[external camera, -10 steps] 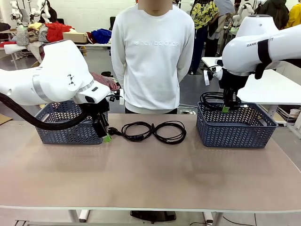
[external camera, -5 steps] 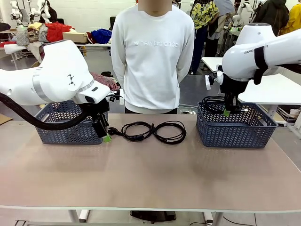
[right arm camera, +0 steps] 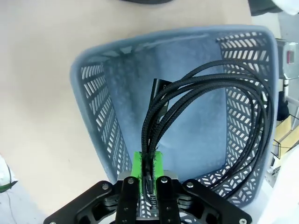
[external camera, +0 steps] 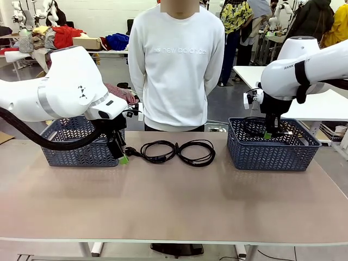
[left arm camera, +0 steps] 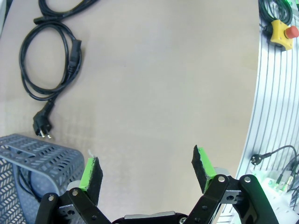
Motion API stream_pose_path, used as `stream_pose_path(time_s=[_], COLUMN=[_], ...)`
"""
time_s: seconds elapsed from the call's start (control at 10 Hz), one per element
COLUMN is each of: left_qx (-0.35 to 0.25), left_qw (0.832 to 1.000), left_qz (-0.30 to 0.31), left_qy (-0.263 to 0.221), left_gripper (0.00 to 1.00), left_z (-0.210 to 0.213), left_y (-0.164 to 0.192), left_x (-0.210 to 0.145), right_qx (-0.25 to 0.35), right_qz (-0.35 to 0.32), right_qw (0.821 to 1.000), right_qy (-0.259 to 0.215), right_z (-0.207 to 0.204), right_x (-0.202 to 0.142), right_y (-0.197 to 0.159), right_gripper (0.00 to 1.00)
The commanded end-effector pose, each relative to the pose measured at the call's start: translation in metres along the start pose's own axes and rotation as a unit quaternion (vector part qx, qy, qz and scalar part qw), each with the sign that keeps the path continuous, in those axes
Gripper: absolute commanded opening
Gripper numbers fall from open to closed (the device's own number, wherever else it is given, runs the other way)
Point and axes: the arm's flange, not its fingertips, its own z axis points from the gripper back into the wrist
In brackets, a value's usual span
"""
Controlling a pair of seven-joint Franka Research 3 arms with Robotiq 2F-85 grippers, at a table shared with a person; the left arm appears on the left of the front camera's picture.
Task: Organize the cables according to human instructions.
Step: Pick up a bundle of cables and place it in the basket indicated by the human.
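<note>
In your front view, the left gripper [external camera: 123, 156] hangs at the near right corner of the left basket [external camera: 76, 152], well above the table [external camera: 174, 206]. Its jaws are spread and hold nothing. Two coiled black cables lie between the baskets. The left coil [external camera: 159, 150] has its plug end toward that gripper, and the right coil [external camera: 197, 153] lies right up against it. Your right gripper [external camera: 267, 134] reaches down into the right basket [external camera: 272, 155], clamped on a looped cable [external camera: 253, 119] that drapes by the far rim. A person in a white sweatshirt [external camera: 176, 65] stands at the far side.

In your left wrist view, the green-padded fingers [left arm camera: 91, 171] stand wide apart over bare tabletop with nothing between them. The left coil lies beyond them, and its two-pin plug [left arm camera: 41, 128] sits just beside the basket's corner. A yellow emergency-stop box [left arm camera: 280, 31] with a red button sits on the ribbed metal rail at the table's edge.

In your right wrist view, the fingers are pinched tight on a bundle of braided strands of the looped cable. Its loops fan out inside the right basket, above the floor, and a black connector end [right arm camera: 159, 86] points toward the far wall.
</note>
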Motion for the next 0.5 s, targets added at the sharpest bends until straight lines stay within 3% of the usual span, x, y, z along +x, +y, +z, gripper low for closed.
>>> stream_pose_path(time_s=[0.0, 0.2, 0.3, 0.4], left_qx=[-0.001, -0.001, -0.001, -0.001], left_qw=[1.0, 1.0, 1.0, 1.0], left_qz=[0.002, 0.002, 0.002, 0.002], left_qy=[0.001, 0.001, 0.001, 0.001], left_gripper=[1.0, 1.0, 1.0, 1.0], left_z=[0.001, 0.001, 0.001, 0.001], left_y=[-0.001, -0.001, -0.001, -0.001], left_x=[-0.002, -0.002, -0.002, -0.002], right_qx=[-0.001, 0.003, -0.001, -0.008], right_qz=[0.006, 0.007, 0.009, 0.002], right_qw=[1.0, 1.0, 1.0, 1.0], right_qy=[0.001, -0.003, -0.001, -0.005], right_z=[-0.006, -0.012, -0.015, -0.016], right_x=[-0.009, -0.008, -0.008, -0.007], right_y=[-0.001, -0.003, -0.003, -0.004], right_gripper=[0.11, 0.11, 0.31, 0.31])
